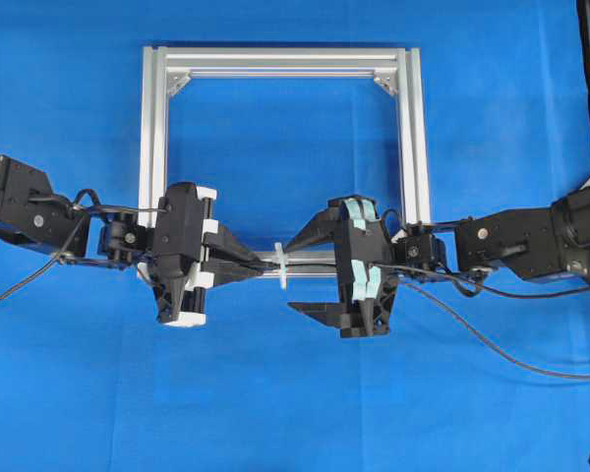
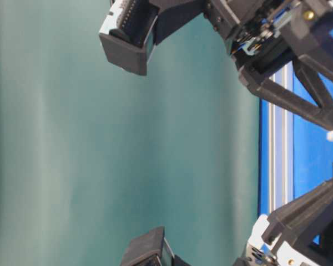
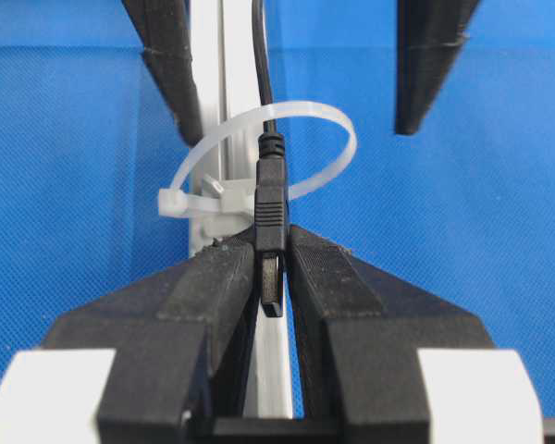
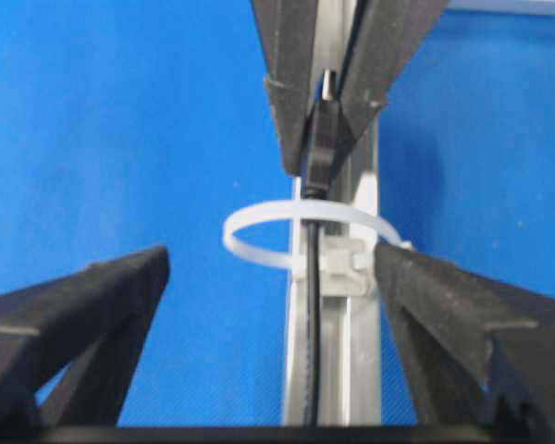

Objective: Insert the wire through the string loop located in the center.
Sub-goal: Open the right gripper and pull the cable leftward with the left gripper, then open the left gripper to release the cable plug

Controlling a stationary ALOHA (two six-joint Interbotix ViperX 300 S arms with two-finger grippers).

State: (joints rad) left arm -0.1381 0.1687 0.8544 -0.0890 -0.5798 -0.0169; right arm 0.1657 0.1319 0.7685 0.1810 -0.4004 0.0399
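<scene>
Clamped between the left tool's dark fingers in the left wrist view, the wire's plug has passed through the string loop. From the right wrist view, the right tool stands wide open and empty, straddling the loop. Overhead, both arms lie low and level, meeting over the frame's near bar. A careless pull could, I judge, drag the wire back out.
</scene>
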